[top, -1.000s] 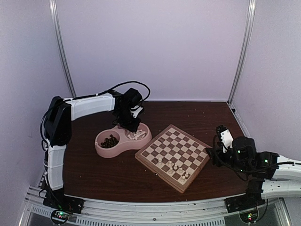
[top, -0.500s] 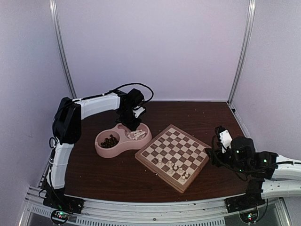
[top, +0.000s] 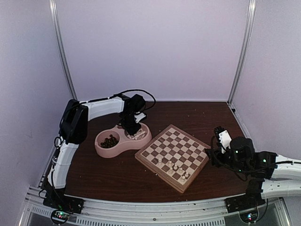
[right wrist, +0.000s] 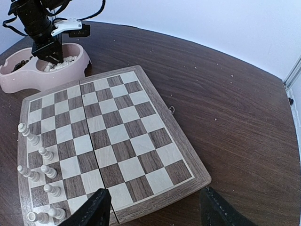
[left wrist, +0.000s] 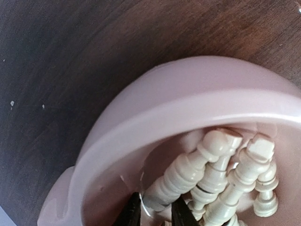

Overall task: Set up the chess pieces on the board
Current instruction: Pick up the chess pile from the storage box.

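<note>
1. The left gripper (left wrist: 157, 213) is sitting down inside the right bowl of the pink dish (top: 101, 149). Its fingers are a narrow gap apart, one on each side of the base of one of the cream-white pieces (left wrist: 188, 169) heaped there. Whether they are truly pinching it, I cannot tell.
2. The right gripper (right wrist: 155, 200) is hovering low, just beside the right corner of the board (right wrist: 117, 136), with its fingers spread wide and nothing between them.
3. The board is lying diamond-wise on the worktop (top: 197, 115) with one corner pointing near. Its far-left edge is running close to the dish, leaving only a thin strip of worktop between them.
4. For room to move, open worktop is stretching far of the board and off to its right, up to the pale walls (top: 155, 47). Another broad patch is lying near of the dish, ending at the metal rail (top: 155, 209).
5. A small cluster of cream-white pieces is standing upright along the board's near-left edge, and open checker is showing across the far and right squares.
6. The board is looking thick and box-like, with tan and brown squares, a light wood rim and a seam across its middle.
7. The dish is showing smooth, glossy plastic with a rounded lip. The pieces are lathe-turned, with collars and knobs.
8. Dark pieces (top: 110, 140) are heaping in the left bowl.
9. The worktop is showing dark wood grain flecked with pale specks.
</note>
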